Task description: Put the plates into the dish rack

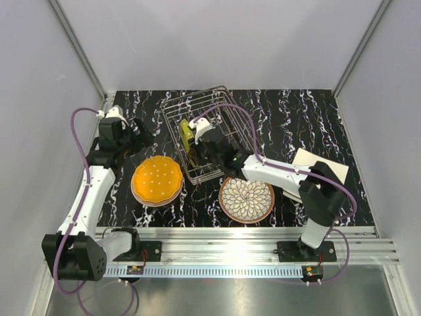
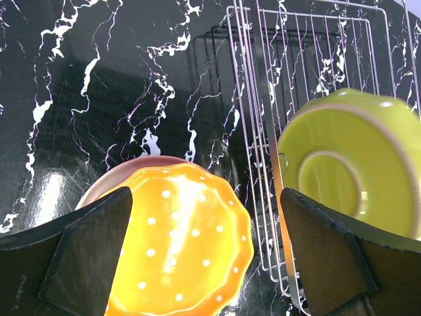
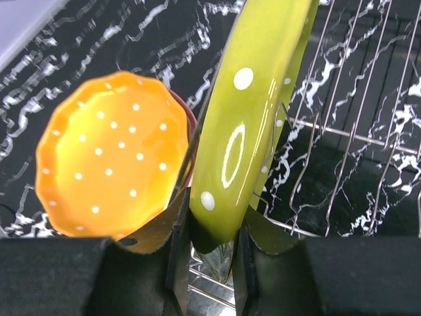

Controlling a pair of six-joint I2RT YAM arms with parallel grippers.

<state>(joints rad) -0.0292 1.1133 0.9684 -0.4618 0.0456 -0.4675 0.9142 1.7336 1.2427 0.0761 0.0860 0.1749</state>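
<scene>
The right end effector (image 3: 210, 245) was clamped on the rim of a lime-green plate (image 3: 253, 112), one finger on each face. It held this white-dotted plate on edge, nearly upright, at the left side of the dish rack (image 1: 212, 97). Whether the plate's lower rim touched the wires could not be told. The wire rack sat on the black marbled surface (image 1: 296, 112), near the middle of its far edge.

The left end effector (image 2: 207, 224) hung with its fingers wide apart and gripped nothing. It hovered over the left part of the surface, just beyond the orange plate (image 1: 157, 179).

That orange plate, scalloped and dotted white, lay flat just left of the rack, stacked on a pink plate (image 2: 125, 170) of which only a rim showed. A brown-rimmed petal-patterned plate (image 1: 247, 199) lay flat close to the near edge, right of the orange one. A squarish cream plate (image 1: 307, 158) lay toward the right edge, partly hidden under the right arm.
</scene>
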